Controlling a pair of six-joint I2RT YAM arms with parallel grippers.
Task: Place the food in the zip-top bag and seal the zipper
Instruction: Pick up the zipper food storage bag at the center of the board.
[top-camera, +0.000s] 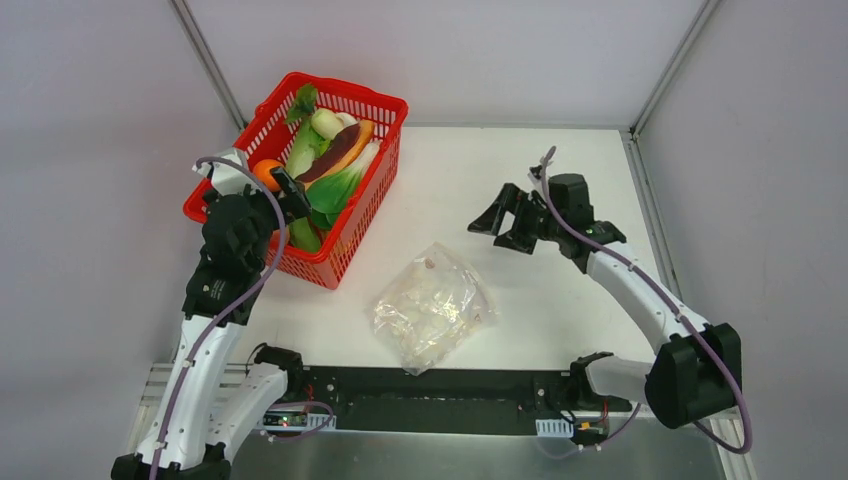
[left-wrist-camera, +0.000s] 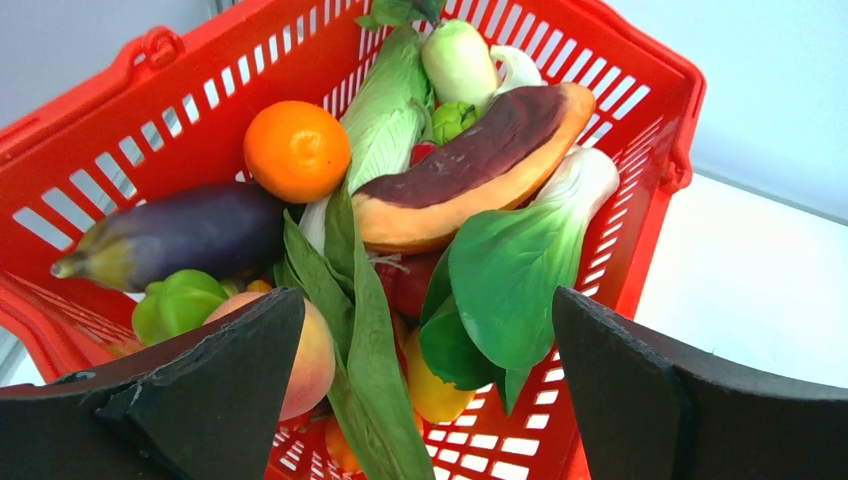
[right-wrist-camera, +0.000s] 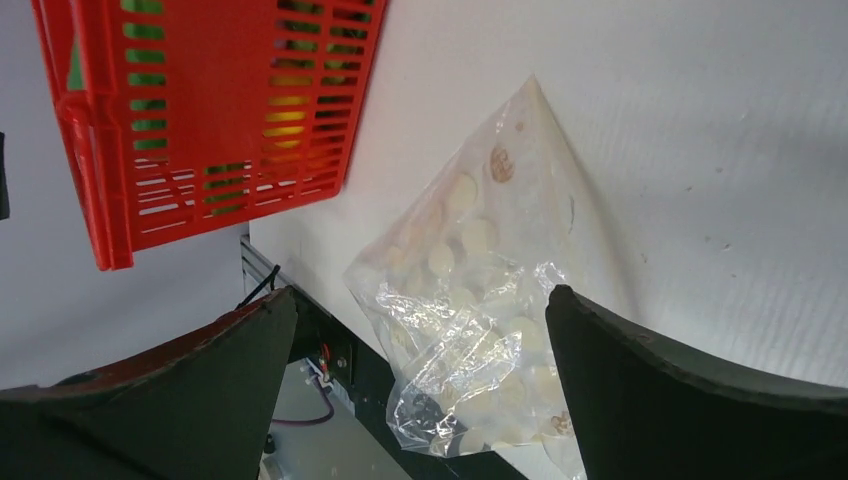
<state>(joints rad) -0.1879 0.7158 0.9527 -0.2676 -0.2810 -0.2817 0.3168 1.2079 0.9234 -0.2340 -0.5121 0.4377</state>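
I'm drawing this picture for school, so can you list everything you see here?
Basket: one, red, table's far left.
Orange fruit: one, orange, in basket.
Eggplant: one, dark purple, in basket.
Radish: one, white, in basket.
Leafy greens: several, green, in basket.
Peach: one, pinkish, in basket.
Zip-top bag: one, clear, table middle, near edge.
Table: one, white, underneath.
Left gripper: one, black, open above basket.
Right gripper: one, black, open over table.
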